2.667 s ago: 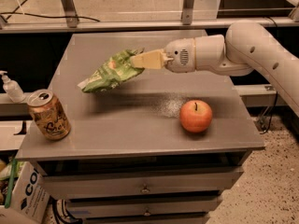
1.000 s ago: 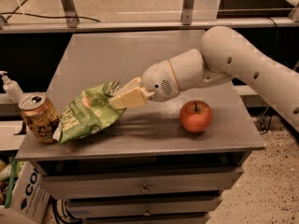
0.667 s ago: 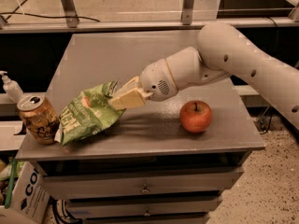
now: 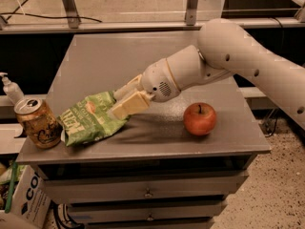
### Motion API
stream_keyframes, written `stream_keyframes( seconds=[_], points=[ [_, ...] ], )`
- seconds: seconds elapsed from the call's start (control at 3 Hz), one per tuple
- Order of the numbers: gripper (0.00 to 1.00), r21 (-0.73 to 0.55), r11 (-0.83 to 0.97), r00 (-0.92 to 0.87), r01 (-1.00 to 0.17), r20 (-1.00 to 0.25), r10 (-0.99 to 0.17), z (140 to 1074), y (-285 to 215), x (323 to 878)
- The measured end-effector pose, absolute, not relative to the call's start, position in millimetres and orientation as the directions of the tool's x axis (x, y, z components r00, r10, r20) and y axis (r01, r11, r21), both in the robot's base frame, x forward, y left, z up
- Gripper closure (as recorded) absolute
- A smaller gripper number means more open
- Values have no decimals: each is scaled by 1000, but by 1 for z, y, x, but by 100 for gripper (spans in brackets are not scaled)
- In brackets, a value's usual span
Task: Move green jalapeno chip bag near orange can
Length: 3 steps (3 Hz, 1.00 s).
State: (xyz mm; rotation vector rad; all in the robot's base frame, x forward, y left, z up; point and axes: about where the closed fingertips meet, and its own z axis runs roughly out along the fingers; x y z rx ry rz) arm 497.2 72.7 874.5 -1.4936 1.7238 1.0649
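Observation:
The green jalapeno chip bag (image 4: 88, 120) is a crumpled light-green foil bag. It lies on the grey table top (image 4: 119, 56) near the front left corner. Its left edge is right beside the orange can (image 4: 38, 124), which stands upright at the table's left front edge. My gripper (image 4: 118, 104) reaches in from the right and is opening at the bag's right end, low over the table.
A red-orange apple (image 4: 200, 119) sits on the table to the right of my gripper. A soap dispenser bottle (image 4: 10, 88) stands off the table at the left. A cardboard box (image 4: 24, 199) sits on the floor at lower left. Drawers (image 4: 147, 193) are below the table top.
My gripper has carried the bag from the table's middle down to the front left, beside the can. The bag now rests lower, on the table. The apple has not moved, but the can has shifted a little to the left.

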Motion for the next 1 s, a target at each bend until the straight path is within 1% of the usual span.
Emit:
stream_keyframes(
  seconds=[0.33, 0.67, 1.0],
  points=[
    [0, 168, 47, -169, -985, -852, -495, 875, 71, 499],
    [0, 141, 109, -176, -984, -861, -477, 878, 45, 527],
    [0, 103, 212, -188, -972, -882, -433, 877, -2, 574]
  ],
)
